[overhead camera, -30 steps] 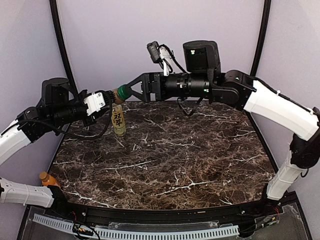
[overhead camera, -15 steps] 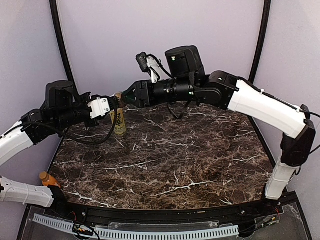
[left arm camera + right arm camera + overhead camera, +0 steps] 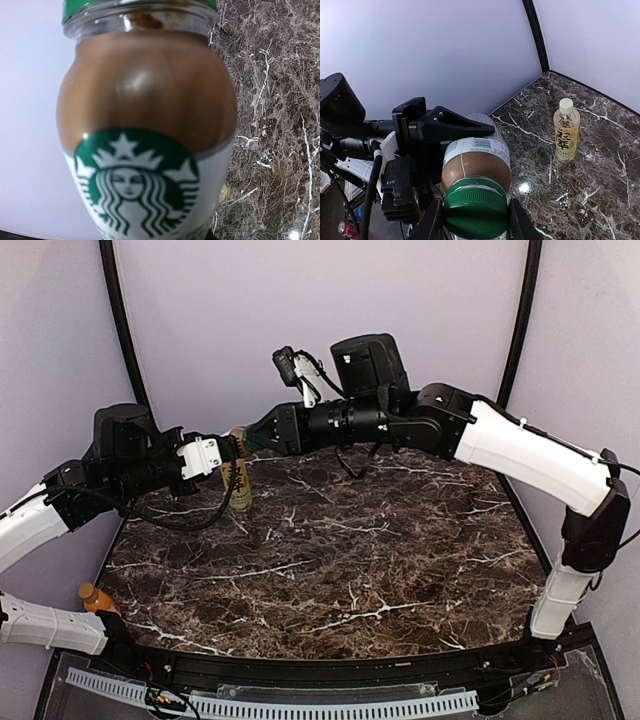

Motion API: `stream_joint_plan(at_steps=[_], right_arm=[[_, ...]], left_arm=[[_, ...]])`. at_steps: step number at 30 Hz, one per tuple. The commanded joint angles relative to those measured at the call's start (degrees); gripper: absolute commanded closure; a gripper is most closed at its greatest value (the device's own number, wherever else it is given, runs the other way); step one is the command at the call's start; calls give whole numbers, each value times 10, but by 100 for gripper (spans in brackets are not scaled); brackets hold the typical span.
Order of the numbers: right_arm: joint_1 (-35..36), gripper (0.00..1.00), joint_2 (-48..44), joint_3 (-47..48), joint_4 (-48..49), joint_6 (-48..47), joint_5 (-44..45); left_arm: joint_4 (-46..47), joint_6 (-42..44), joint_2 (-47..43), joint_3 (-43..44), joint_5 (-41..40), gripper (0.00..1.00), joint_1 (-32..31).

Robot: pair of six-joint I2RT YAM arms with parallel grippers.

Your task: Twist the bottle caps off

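1 dark green cap [image 3: 475,205] sits pinched between the right gripper's [image 3: 475,220] fingers, that arm stretched level toward the left. Its short clear bottle [image 3: 145,125] lies sideways in midair above the table's [image 3: 400,560] far-left corner, clamped by the left gripper [image 3: 226,448], forearm horizontal.

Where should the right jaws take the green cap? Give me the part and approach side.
Grip the dark green cap by its round side wall, jaws on opposite sides, coming end-on along the coffee bottle's axis: the left gripper holds the bottle sideways, cap facing the right gripper.
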Motion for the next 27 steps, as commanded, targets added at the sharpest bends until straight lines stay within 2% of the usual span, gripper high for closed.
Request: stream_joint_plan(at_steps=[1,2,4,5,6,9,11,14,18,27], right_arm=[[-2,100,-17,-15,7,-84,-87],[-1,100,-20,-19,3,-130,-119],[7,100,-30,-36,-24,-245,-187],[18,100,-37,-46,-42,-318,-210],[29,100,-42,-55,-62,-380,-213],[56,100,-36,-50,-127,-542,-182],[69,100,-20,-29,-165,-610,-150],[82,100,4,-5,-205,-695,-83],[87,100,16,0,-215,-762,-3],[95,100,12,1,-187,-765,-8]], left_arm=[[-28,-32,-5,3,46,87,-3],[-44,-45,-5,12,68,89,-3],[-117,-66,-3,31,160,94,-3],[-164,-86,-1,36,223,95,-3],[-186,-96,1,45,252,96,-3],[-251,-156,3,52,373,96,-3],[-260,-182,2,53,424,96,-3],[-258,-204,6,52,460,96,-3],[-252,-215,8,55,466,98,-3],[-238,-218,3,47,450,98,-3]])
